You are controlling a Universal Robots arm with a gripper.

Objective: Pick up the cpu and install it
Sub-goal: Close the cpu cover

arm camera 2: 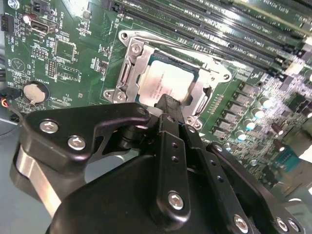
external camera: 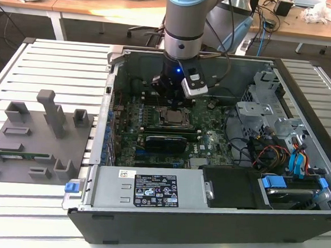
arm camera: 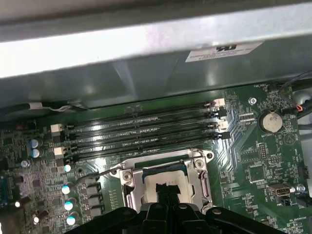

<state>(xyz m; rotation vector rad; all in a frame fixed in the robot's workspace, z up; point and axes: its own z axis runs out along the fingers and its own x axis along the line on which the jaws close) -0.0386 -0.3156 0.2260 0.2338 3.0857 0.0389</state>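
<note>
The cpu [arm camera 2: 168, 80] is a silver-grey square chip lying flat inside the metal socket frame [arm camera 2: 129, 63] on the green motherboard [arm camera 2: 63, 53] of the open computer case. The first wrist view shows the cpu [arm camera: 161, 178] in the socket frame [arm camera: 124, 178] too, and in the exterior view the cpu [external camera: 174, 116] sits mid-board. My gripper [arm camera 2: 168, 103] hangs straight above it, shut, its black tips at the chip's near edge; whether they touch it I cannot tell. In the exterior view the gripper [external camera: 170, 100] is just over the socket, and the first wrist view has the gripper [arm camera: 166, 189] over the chip.
Memory slots [arm camera: 146, 131] run beside the socket, near the case wall [arm camera: 146, 53]. A coin battery [arm camera 2: 35, 91] sits on the board. The power supply [external camera: 149, 191] and a drive cage with cables [external camera: 277, 149] fill the case. A grey parts fixture [external camera: 33, 143] lies at the exterior view's left.
</note>
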